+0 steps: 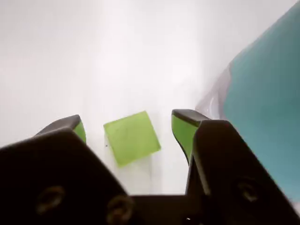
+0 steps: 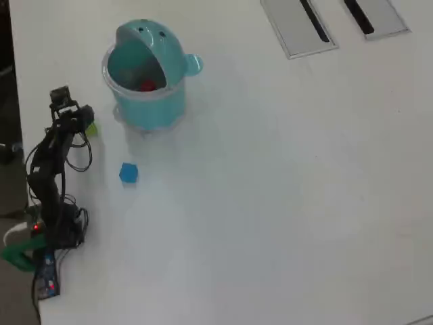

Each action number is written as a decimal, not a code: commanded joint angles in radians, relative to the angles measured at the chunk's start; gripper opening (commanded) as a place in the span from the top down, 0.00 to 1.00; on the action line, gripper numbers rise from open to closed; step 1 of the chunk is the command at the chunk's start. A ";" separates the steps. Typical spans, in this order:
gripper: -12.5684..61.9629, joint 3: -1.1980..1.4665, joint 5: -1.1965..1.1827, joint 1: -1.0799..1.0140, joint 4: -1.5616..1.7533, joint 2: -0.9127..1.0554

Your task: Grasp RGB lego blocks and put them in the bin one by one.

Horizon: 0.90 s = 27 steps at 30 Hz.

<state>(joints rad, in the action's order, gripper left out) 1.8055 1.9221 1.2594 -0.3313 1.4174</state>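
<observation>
In the wrist view the gripper (image 1: 129,126) is partly open, its green-lined fingers (image 1: 183,130) on either side of the yellow-green lego block (image 1: 131,137) on the white table (image 1: 117,56), not touching it. Overhead, the blue block (image 2: 128,172) lies apart on the table, below the light-teal bin (image 2: 149,101), whose lid is flipped up with the red block (image 2: 148,85) inside.

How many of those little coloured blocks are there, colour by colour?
Red block, inside the bin: 1
Yellow-green block, between the open claw tips: 1
Blue block, on the table: 1
Total: 3
</observation>
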 commanded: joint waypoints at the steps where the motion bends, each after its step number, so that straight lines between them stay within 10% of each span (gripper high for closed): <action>1: 0.38 -0.029 0.023 -0.002 0.035 0.009; 27: 0.47 -0.020 0.075 -0.037 0.032 -0.124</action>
<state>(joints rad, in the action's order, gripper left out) 1.8254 1.9788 1.2241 -0.3298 1.2824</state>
